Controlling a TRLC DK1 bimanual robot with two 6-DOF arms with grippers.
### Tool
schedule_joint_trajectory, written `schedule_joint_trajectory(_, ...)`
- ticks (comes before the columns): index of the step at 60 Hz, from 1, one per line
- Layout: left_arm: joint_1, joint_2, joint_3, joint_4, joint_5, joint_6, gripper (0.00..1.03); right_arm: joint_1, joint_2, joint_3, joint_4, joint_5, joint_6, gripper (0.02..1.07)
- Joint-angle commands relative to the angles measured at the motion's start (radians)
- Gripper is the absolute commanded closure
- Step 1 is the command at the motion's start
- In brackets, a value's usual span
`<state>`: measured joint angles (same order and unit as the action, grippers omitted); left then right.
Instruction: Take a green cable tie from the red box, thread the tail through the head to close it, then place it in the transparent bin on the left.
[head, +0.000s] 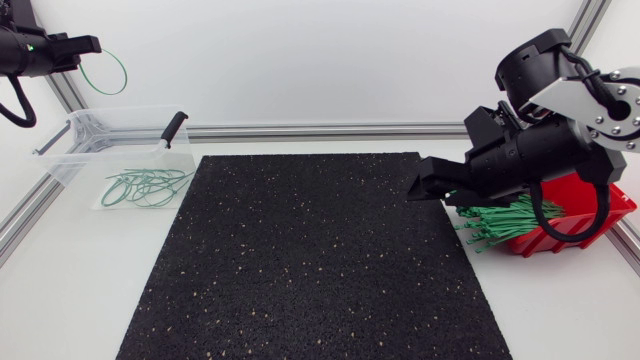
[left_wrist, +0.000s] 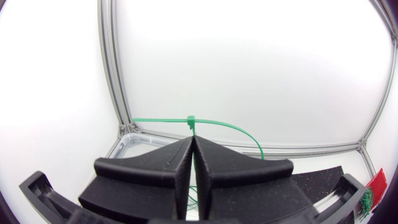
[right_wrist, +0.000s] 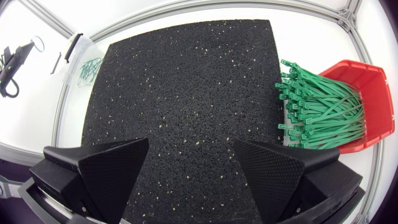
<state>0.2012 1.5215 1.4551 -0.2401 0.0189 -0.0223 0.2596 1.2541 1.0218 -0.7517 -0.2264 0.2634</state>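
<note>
While the left gripper (left_wrist: 191, 142) is pinched tight on a looped tie (left_wrist: 219, 122), the bin (head: 70, 150) sits below and just ahead of it, with more loops (head: 145, 187) inside. The right gripper (right_wrist: 190, 143) is spread wide, holding nothing, with the mat (right_wrist: 186, 74) underneath and the red box (right_wrist: 373, 93) of ties (right_wrist: 317, 112) just beside it.

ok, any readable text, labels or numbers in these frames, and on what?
No readable text in any view. No legible print, label or number shows on the red box, the transparent bin, the black mat, the green cable ties, the looped cable tie in the left gripper, or the right gripper.
</note>
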Motion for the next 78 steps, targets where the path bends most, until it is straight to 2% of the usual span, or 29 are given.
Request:
schedule_joint_trajectory(1, 0.018, 0.114, 0.100, -0.059, -0.013, 0.016, 1.00, -0.005, -0.041, -0.037, 0.002, 0.010, -0.016, 0.07)
schedule_joint_trajectory(17, 0.040, 0.370, 0.333, -0.334, -0.022, -0.010, 0.98, -0.005, -0.088, -0.078, -0.008, 0.012, -0.016, 0.07)
schedule_joint_trajectory(20, 0.037, 0.430, 0.393, -0.442, -0.030, -0.011, 0.72, 0.000, -0.097, -0.088, -0.008, 0.012, -0.016, 0.07)
schedule_joint_trajectory(23, 0.035, 0.450, 0.406, -0.461, -0.040, -0.013, 0.47, 0.001, -0.107, -0.092, -0.008, 0.012, -0.016, 0.07)
schedule_joint_trajectory(27, 0.030, 0.457, 0.406, -0.464, -0.071, -0.007, 0.23, 0.003, -0.117, -0.092, -0.011, 0.012, -0.016, 0.06)
schedule_joint_trajectory(29, 0.030, 0.456, 0.406, -0.467, -0.071, -0.007, 0.16, 0.003, -0.120, -0.094, -0.011, 0.015, -0.016, 0.07)
schedule_joint_trajectory(31, 0.029, 0.447, 0.401, -0.469, -0.071, -0.007, 0.04, 0.003, -0.122, -0.092, -0.012, 0.018, -0.016, 0.07)
schedule_joint_trajectory(43, -0.006, 0.295, 0.269, -0.447, -0.070, -0.005, 0.03, -0.003, -0.148, -0.095, 0.002, 0.058, -0.056, 0.07)
schedule_joint_trajectory(64, -0.103, -0.116, -0.245, -0.093, -0.071, -0.007, 0.03, -0.149, -0.249, -0.154, 0.091, 0.076, -0.150, 0.07)
schedule_joint_trajectory(73, -0.134, -0.231, -0.406, 0.016, -0.071, -0.013, 0.03, -0.211, -0.329, -0.249, 0.199, 0.147, -0.227, 0.07)
schedule_joint_trajectory(78, -0.154, -0.299, -0.489, 0.061, -0.071, -0.010, 0.03, -0.241, -0.374, -0.287, 0.212, 0.153, -0.254, 0.07)
